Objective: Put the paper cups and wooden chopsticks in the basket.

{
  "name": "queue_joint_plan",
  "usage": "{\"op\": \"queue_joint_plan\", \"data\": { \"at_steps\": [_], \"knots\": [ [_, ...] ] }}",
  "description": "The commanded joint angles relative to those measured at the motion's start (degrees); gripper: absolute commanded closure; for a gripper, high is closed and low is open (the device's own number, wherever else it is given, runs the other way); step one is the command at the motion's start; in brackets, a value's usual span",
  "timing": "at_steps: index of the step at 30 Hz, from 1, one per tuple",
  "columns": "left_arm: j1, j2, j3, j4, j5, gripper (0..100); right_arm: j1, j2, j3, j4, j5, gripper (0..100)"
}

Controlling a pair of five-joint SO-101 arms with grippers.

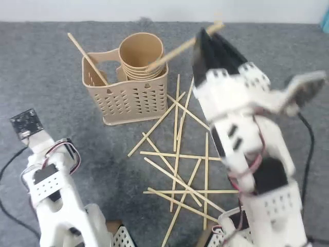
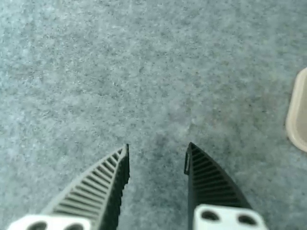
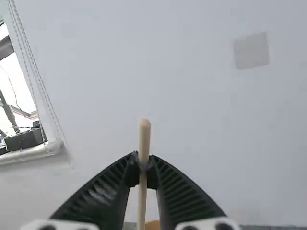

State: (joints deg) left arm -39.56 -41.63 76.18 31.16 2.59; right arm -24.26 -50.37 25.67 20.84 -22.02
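- The right tool (image 3: 142,167) is gripping one chopstick (image 1: 180,49) above the basket (image 1: 128,100); its lower end is meeting the rim of the paper cups (image 1: 140,51) stacked inside.
- The left tool (image 2: 157,152) is hanging partly open over the grey desk (image 2: 144,72), near left.
- Loose chopsticks (image 1: 177,170) are lying crossed right of the basket.

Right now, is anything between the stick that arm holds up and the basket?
Yes: the stacked paper cups. The held chopstick slants down to their rim, and they fill that side of the basket. The compartment beside them, holding one leaning chopstick, looks open.
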Motion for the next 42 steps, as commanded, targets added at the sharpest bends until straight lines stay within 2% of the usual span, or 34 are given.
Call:
{"op": "queue_joint_plan", "data": {
  "at_steps": [1,10,19,22,27,29,37,42],
  "knots": [
    [0.26,-1.32,-0.13,-1.14,-0.70,82,-2.24,10.15,-12.92,-2.59,-3.08,99.1],
    [0.18,-1.32,-0.13,-1.14,-0.70,82,-9.01,41.71,-47.21,14.02,-5.27,99.1],
    [0.09,-1.32,-0.22,-1.14,-0.70,82,-9.45,57.54,-50.46,14.90,-5.10,98.7],
    [0.09,-1.32,-0.22,-1.23,-0.70,82,-9.54,57.71,-50.55,16.57,-5.19,95.4],
    [0.18,-1.32,-0.22,-1.23,-0.70,82,-9.63,54.99,-51.16,24.48,-5.27,78.1],
    [0.18,-1.32,-0.22,-1.23,-0.70,82,-9.63,52.70,-51.16,26.42,-5.36,74.7],
    [0.09,-1.32,-0.22,-1.23,-0.70,82,-9.10,38.37,-51.16,28.79,-5.36,74.5],
    [0.09,-1.32,-0.22,-1.23,-0.70,82,-8.31,32.40,-50.81,40.84,-5.27,74.5]
  ]
}}
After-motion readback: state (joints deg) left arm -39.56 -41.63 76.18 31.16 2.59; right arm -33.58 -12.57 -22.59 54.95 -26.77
